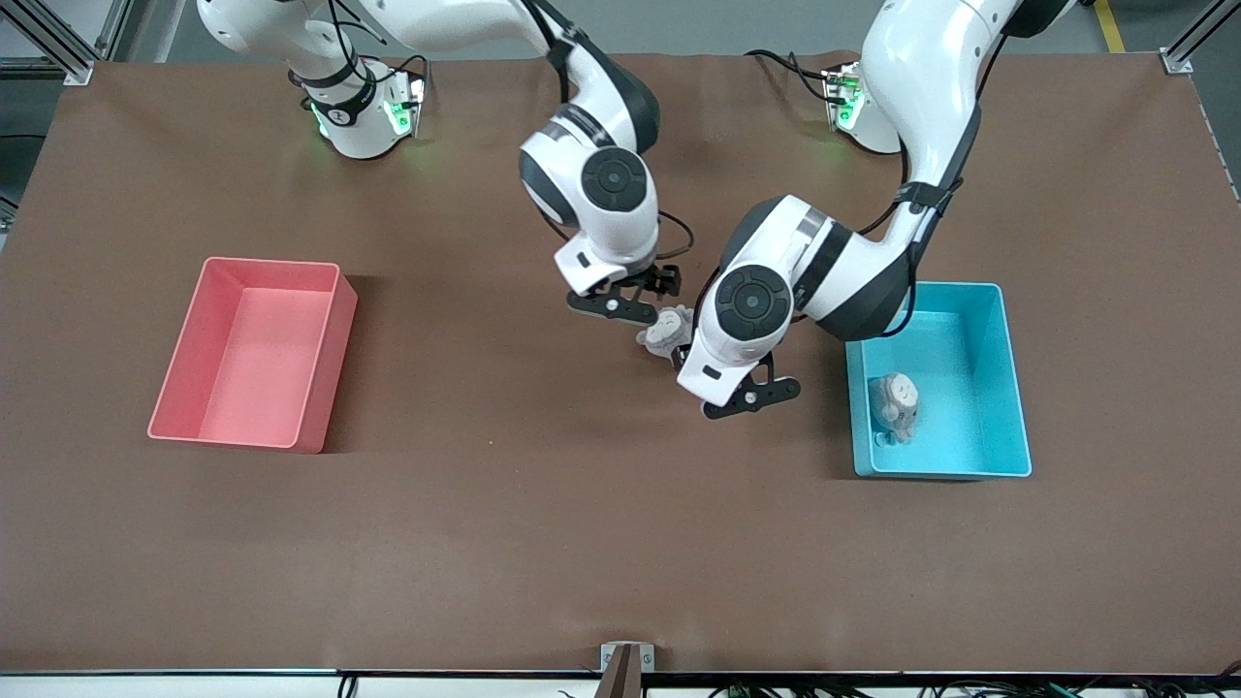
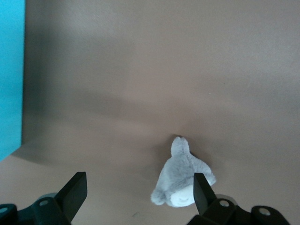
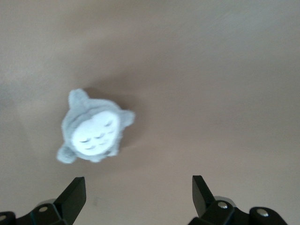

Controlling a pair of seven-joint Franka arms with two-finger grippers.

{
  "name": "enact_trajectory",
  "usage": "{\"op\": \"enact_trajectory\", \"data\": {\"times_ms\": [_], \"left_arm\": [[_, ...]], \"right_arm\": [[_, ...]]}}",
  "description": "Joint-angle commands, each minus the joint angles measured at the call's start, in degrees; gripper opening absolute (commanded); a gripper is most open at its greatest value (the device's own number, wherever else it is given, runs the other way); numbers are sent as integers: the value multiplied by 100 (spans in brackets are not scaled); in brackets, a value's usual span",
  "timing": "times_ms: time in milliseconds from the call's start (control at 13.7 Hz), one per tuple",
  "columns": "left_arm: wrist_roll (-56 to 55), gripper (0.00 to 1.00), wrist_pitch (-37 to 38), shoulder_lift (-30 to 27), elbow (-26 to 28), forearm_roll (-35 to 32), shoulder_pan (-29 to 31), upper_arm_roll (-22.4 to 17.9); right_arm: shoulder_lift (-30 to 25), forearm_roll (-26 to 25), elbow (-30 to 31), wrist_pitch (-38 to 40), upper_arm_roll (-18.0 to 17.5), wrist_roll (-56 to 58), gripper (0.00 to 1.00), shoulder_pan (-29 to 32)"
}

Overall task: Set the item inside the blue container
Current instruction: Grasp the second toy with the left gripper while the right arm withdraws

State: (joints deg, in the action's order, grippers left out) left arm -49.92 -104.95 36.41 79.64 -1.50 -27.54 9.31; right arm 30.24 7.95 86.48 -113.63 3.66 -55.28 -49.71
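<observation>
Both my grippers are spread wide with nothing in them. The grey plush (image 3: 93,127) sits on the table (image 1: 543,543), off to one side of my right gripper (image 3: 136,197) rather than between its jaws, and well below the fingers of my left gripper (image 2: 138,197). The blue bin (image 1: 1008,388) already holds another plush (image 1: 894,405). My worry: the two wrists are packed close, so if both reach at once they could bump, or a finger could shove the plush away.
</observation>
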Motion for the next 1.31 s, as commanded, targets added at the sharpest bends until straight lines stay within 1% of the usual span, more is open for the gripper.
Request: {"op": "enact_trajectory", "data": {"times_ms": [0, 73, 146, 291, 437, 583, 728, 947, 1092, 1238], "left_arm": [[-141, 100, -219, -47, 166, -61, -85, -34], [-141, 100, -245, -47, 209, -61, -103, -34], [-150, 100, -323, -47, 314, -61, -103, -25], [-315, 100, -691, -99, 656, -44, -111, -25], [-746, 100, -1061, -29, 737, -35, -286, -17], [-757, 100, -1299, 137, 746, -44, -427, -17], [-669, 100, -1466, 278, 754, -61, -463, -17], [-484, 100, -1694, 288, 1017, -61, -516, -8], [-467, 100, -1722, 287, 1185, 18, -464, 71], [-466, 100, -1722, 270, 1281, 70, -463, 133]], "right_arm": [[-1114, -259, 1140, 7, -85, 349, 100, 215], [-1404, -259, 1343, 68, -85, 534, 100, 347], [-1686, -259, 1476, 286, -85, 788, 100, 522], [-2178, -259, 1495, 962, -85, 1385, 100, 987], [-2662, -259, 1494, 1543, -85, 2245, 100, 1602], [-3005, -259, 1486, 1966, -85, 3194, 100, 2296], [-3147, -259, 1468, 2178, -85, 4116, 100, 2972], [-3139, -259, 1433, 2144, -85, 5357, 100, 3922], [-3121, -294, 1320, 2108, -85, 5623, 100, 4397], [-3103, -294, 1082, 2126, -85, 5781, 100, 4680]]}}
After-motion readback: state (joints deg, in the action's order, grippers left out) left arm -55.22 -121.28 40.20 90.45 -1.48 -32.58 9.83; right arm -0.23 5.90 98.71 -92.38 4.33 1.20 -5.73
